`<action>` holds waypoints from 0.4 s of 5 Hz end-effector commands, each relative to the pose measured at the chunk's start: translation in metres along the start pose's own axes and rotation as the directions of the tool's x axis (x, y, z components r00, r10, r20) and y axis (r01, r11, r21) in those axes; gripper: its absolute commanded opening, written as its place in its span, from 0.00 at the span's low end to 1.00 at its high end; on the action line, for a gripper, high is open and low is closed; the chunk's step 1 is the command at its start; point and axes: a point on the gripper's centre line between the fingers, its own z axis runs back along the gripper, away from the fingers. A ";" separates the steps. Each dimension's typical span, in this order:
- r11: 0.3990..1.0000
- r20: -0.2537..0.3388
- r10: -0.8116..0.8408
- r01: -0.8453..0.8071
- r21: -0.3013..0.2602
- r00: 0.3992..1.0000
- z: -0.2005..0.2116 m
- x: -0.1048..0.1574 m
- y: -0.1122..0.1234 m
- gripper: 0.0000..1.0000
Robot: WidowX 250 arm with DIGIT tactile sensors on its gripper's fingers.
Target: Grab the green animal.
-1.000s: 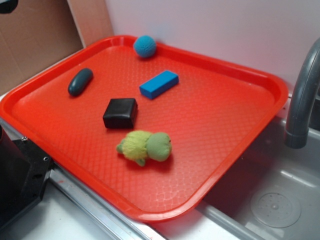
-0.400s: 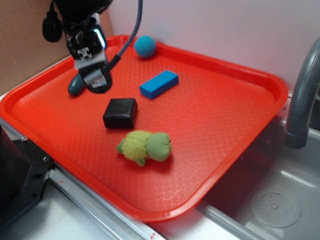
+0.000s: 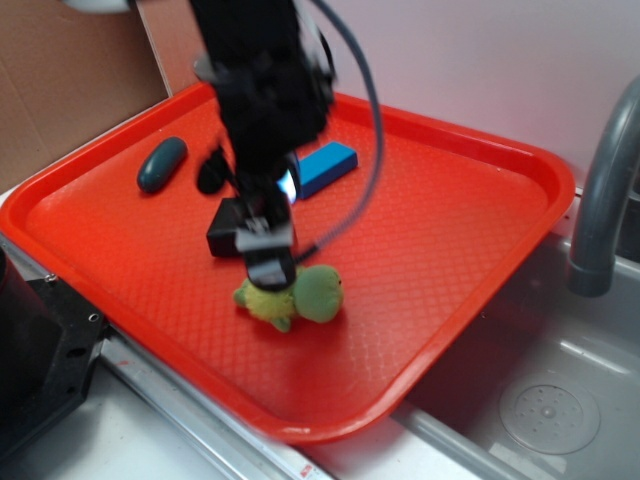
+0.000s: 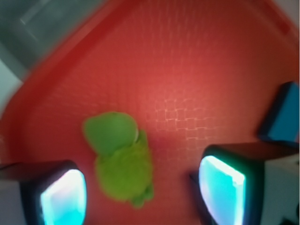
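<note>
A: Where does the green animal lie?

B: It lies on the red tray, toward the tray's near edge, with its darker green head pointing toward the sink side and its fuzzy yellow-green body beside that. In the wrist view the green animal sits on the tray's textured surface with its head toward the top of the picture.

A: And the gripper?

B: It hangs right over the toy's body end, partly covering it in the exterior view. The arm above it is blurred.

A: Are the fingers closed on it?

B: No. The wrist view shows the gripper spread wide, one of the fingers on the left and the other on the right, and the toy lies between them, nearer the left one. Whether either touches the plush cannot be told.

A: What else is on the tray?

B: A black block just behind the gripper, a blue block further back, and a dark teal oval object well apart on the left. A grey faucet stands over the sink on the right.
</note>
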 end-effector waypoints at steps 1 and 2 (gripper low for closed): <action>0.993 0.011 -0.122 0.122 -0.007 0.992 -0.023 0.014 -0.017 1.00; 0.988 -0.001 -0.154 0.154 -0.017 0.988 -0.025 0.014 -0.019 0.65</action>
